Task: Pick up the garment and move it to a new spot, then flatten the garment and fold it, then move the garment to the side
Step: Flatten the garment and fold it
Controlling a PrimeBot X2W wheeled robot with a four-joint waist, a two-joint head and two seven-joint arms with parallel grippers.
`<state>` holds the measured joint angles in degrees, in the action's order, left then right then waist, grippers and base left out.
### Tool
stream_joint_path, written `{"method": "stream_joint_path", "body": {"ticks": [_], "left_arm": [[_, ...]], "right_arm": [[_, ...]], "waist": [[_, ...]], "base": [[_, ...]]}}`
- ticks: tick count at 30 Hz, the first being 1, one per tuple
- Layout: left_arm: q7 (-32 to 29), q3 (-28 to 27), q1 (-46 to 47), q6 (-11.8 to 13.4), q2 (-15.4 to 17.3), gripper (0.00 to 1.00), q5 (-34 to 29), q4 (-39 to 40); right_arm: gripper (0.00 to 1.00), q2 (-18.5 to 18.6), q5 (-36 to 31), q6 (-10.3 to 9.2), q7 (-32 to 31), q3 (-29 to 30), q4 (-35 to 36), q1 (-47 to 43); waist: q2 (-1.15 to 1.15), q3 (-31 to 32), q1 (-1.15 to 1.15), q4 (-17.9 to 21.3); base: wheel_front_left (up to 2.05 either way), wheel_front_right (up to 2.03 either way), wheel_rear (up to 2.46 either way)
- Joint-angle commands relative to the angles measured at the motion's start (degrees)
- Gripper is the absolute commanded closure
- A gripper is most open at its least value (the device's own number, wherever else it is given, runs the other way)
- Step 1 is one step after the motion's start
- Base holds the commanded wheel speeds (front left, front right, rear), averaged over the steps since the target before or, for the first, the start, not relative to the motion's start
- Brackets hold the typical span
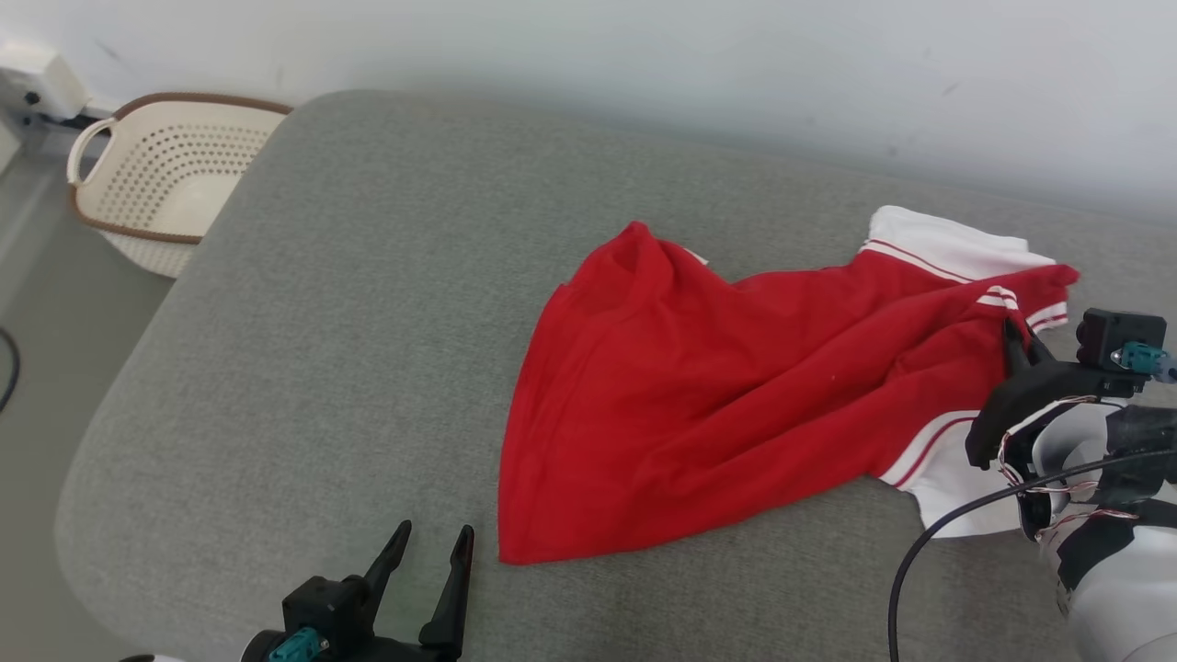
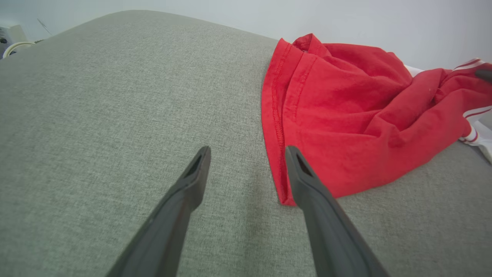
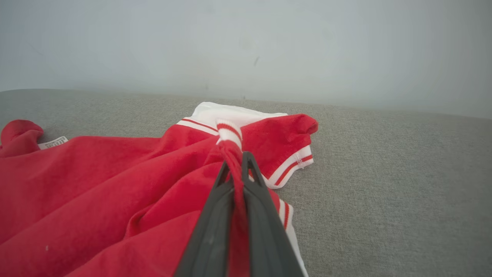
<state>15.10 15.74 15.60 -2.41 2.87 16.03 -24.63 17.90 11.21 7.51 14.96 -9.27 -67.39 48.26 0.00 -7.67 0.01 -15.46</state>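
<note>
Right gripper (image 3: 238, 163): fingers pressed together on a bunched ridge of red cloth just below a red-and-white striped cuff (image 3: 229, 130), so this hand has the garment (image 1: 717, 395) pinched at its sleeve end. In the head view the pinch sits at the garment's far right edge, where the cloth rises slightly toward the fingers.

Left gripper (image 1: 437, 538): fingers spread in a moderate V, holding nothing, tips above the grey padded surface (image 1: 368, 276). The garment's near hem corner (image 2: 282, 194) lies just beside this gripper's right-hand finger and outside the gap between the fingers; whether finger and cloth touch cannot be told.

Garment: crumpled, not flattened, lying on the right half of the surface. Its long axis runs diagonally from the hem corner by the left gripper up and across to the striped sleeve end in the right gripper. Each hand is therefore nearest one end of that axis.

Judgement: spreading the cloth turns on the left gripper shifting a little to its right to bring the hem corner between its fingers.

Background: a perforated basket (image 1: 156, 184) stands beyond the surface's left edge, well apart from the garment.
</note>
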Motion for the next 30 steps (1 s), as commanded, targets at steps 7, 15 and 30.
{"method": "stream_joint_path", "body": {"ticks": [7, 15, 30], "left_arm": [[0.1, -0.8, -0.8, 0.8, 0.1, 0.00, -0.3, 0.0], [0.1, -3.7, -4.0, 0.8, 0.1, 0.00, -1.9, -0.6], [0.1, -6.8, -6.9, 0.3, 0.1, 0.00, -3.2, 0.0]], "right_arm": [[0.00, -0.5, -2.9, -0.04, 0.3, 4.1, -1.0, -0.3], [0.00, -2.0, -4.9, -0.04, 0.3, 9.7, 10.5, -10.8], [0.00, -6.1, -6.1, -0.04, 0.3, 10.9, 24.9, -26.0]], "waist": [[0.00, 0.2, -0.01, -1.1], [0.00, 6.2, -0.01, 3.3], [0.00, 10.0, -0.01, 10.3]], "base": [[0.00, 0.00, 0.00], [0.00, 0.00, 0.00], [0.00, 0.00, 0.00]]}}
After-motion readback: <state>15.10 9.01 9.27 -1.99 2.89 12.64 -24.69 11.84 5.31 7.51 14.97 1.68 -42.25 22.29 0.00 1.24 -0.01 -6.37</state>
